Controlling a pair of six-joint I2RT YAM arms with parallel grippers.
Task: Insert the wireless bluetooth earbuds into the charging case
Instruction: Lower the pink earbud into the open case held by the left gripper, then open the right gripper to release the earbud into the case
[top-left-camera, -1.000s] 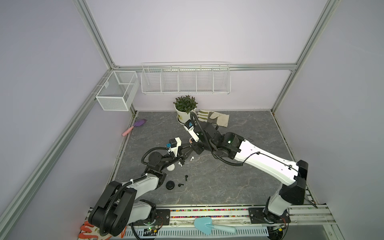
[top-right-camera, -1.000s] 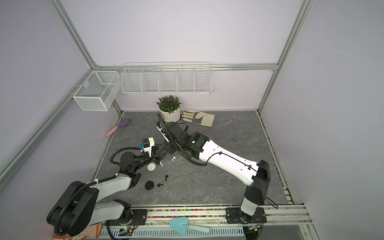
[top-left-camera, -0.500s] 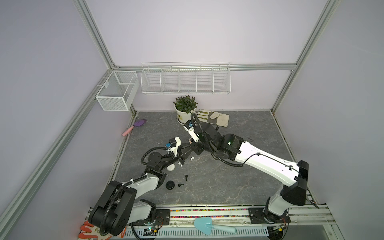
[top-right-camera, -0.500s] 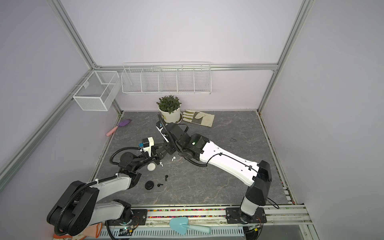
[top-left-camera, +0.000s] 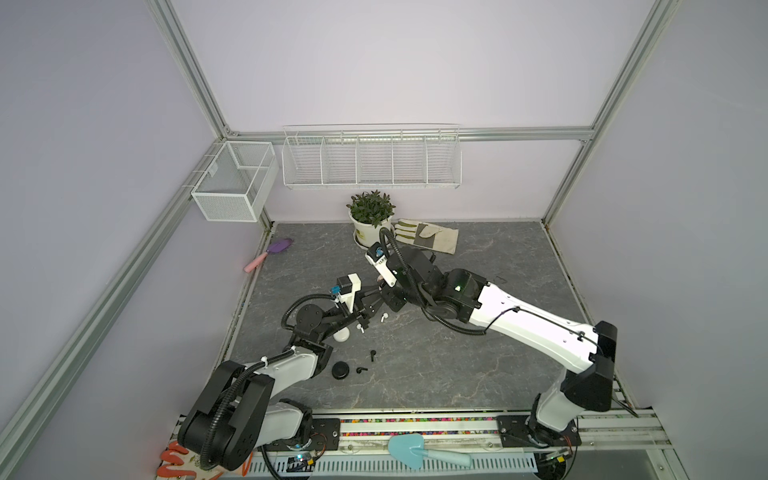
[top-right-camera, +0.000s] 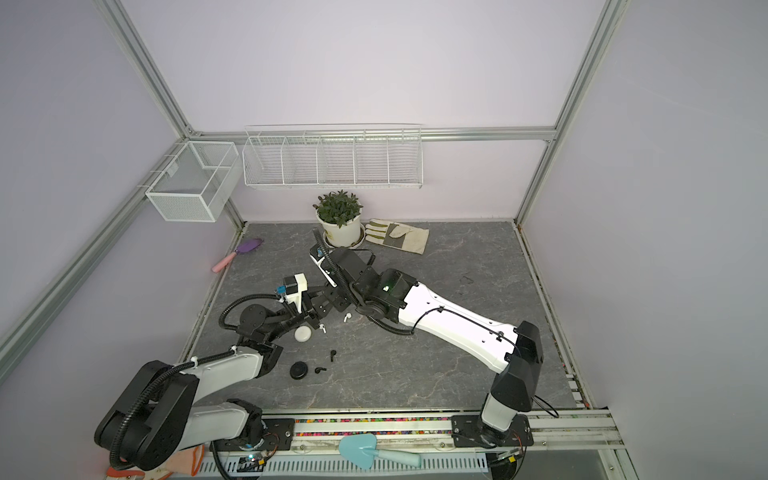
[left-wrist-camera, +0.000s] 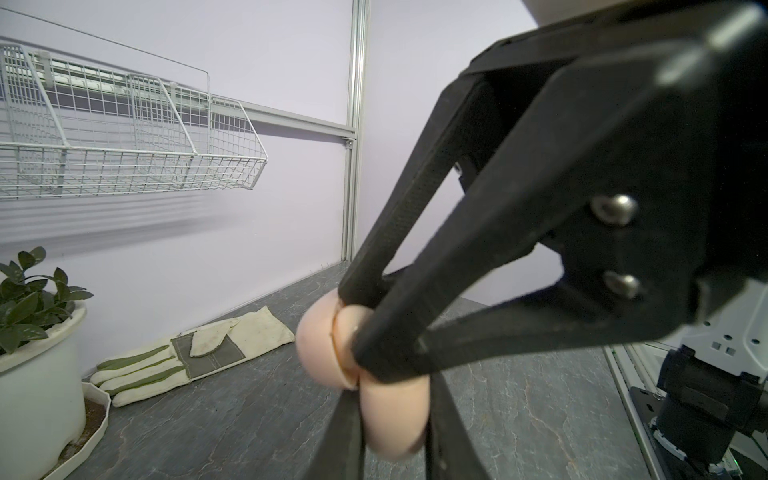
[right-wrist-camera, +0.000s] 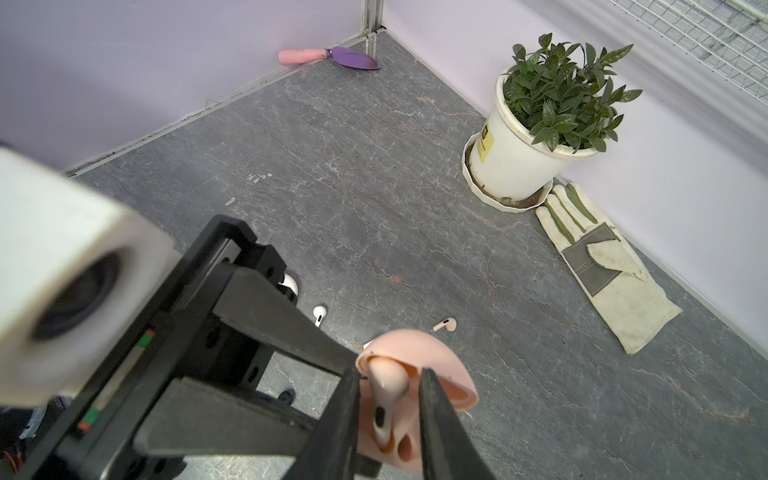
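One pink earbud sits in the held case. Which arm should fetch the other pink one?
Right. The left gripper is clamped on the pink case. The right gripper stands open around the seated earbud, gripping nothing, and the loose pink earbud lies on the table nearby.

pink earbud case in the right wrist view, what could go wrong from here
The pale pink stemmed earbud stands in the open pink clamshell charging case, apparently unseated; with the right gripper slightly open around it, it may tip out. The left gripper clamps the case across its body, but pushing could still twist it.
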